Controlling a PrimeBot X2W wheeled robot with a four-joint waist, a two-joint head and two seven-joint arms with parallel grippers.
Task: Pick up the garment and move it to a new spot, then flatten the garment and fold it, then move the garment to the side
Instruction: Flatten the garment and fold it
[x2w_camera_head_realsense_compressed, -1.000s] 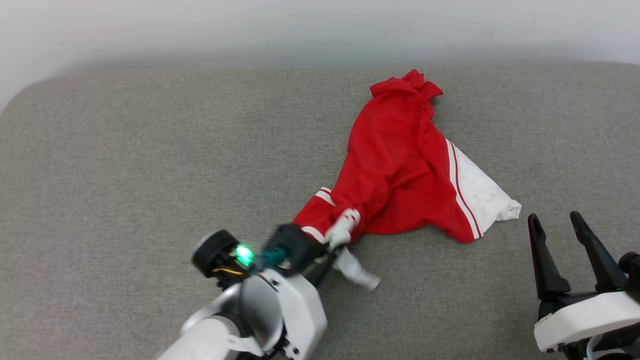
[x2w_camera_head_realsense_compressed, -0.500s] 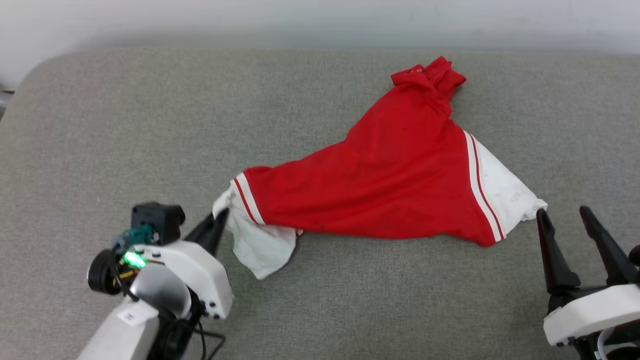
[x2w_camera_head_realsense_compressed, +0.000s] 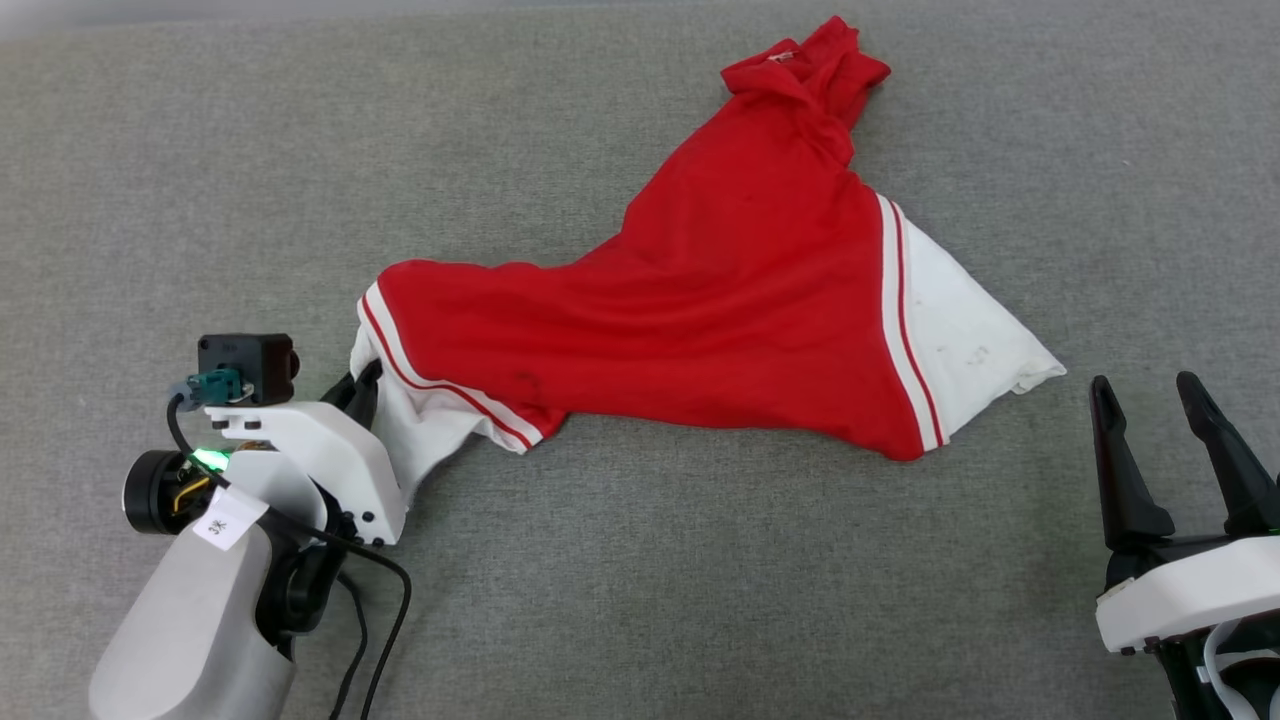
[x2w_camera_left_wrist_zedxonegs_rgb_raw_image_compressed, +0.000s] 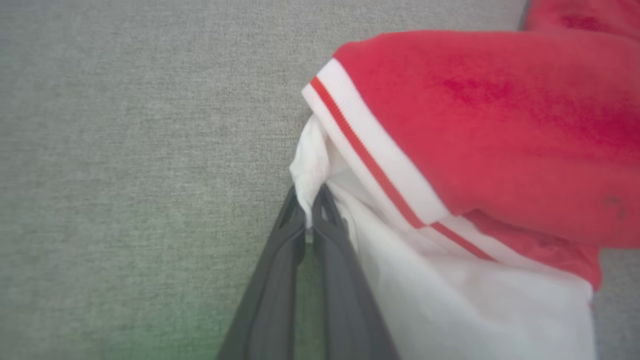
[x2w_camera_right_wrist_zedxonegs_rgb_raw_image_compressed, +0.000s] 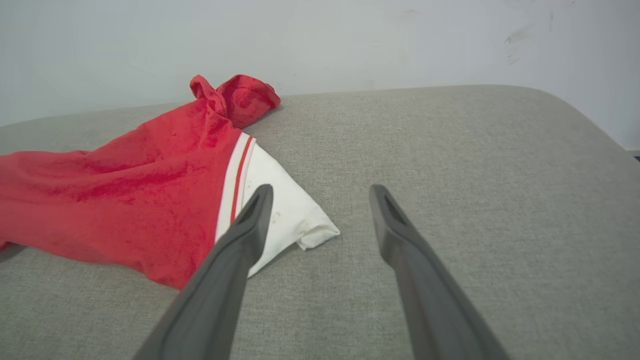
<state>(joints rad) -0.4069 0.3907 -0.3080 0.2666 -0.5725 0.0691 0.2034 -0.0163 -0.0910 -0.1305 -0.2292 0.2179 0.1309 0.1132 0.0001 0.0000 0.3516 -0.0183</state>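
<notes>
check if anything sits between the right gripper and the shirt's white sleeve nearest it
Nothing visible does. Bare grey cushion alone separates the right gripper, jaws open, from the near white sleeve of the garment. The left gripper is shut on the opposite sleeve, well away from that path.

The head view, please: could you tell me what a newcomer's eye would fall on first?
The bright red garment stands out first, stretched in a rumpled triangle across the grey cushioned surface. At the lower left, the left gripper is shut on its white sleeve, while the right gripper hangs open at the lower right, apart from the cloth.
</notes>
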